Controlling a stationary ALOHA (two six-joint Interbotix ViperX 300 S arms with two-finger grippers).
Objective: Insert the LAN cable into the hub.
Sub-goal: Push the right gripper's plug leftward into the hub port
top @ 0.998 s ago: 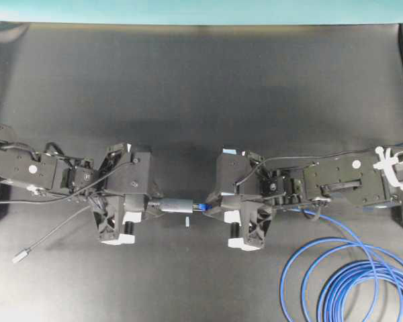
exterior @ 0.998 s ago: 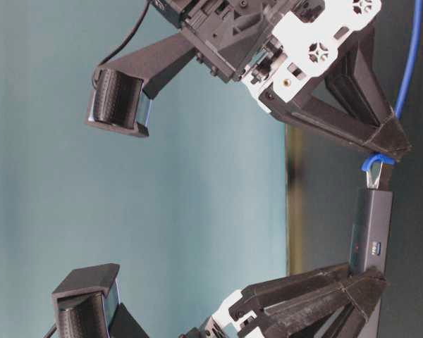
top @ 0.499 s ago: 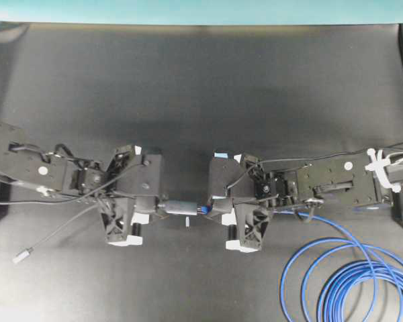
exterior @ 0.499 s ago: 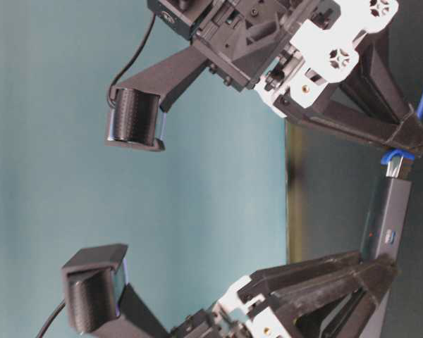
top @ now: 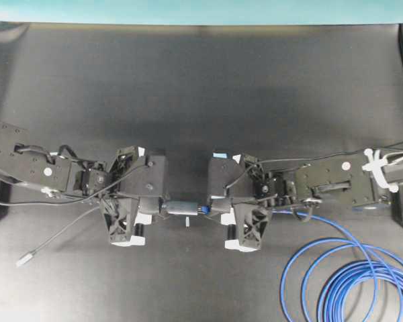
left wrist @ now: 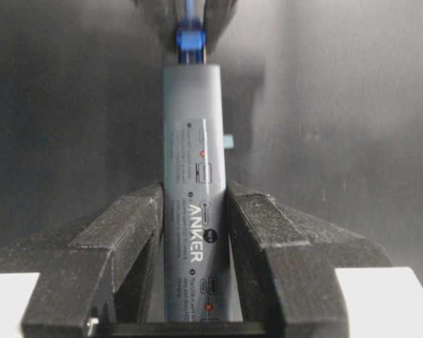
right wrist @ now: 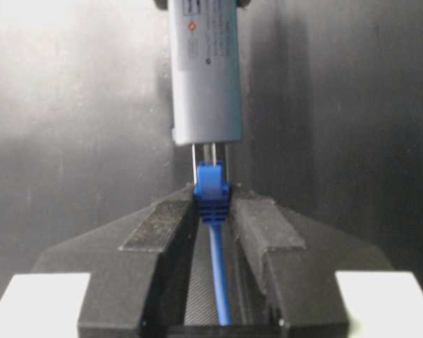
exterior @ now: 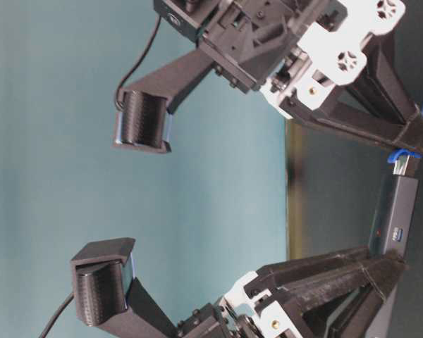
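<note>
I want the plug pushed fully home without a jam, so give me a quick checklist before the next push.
1. Left claw clamps the hub: ok.
2. Right claw grips the blue cable at its boot: ok.
3. Plug lined up with the hub's end: ok.
4. Plug fully seated: not ok, part of it shows outside.
5. Latch clicked: cannot tell.
6. Cable coil lies loose on the table: ok.
</note>
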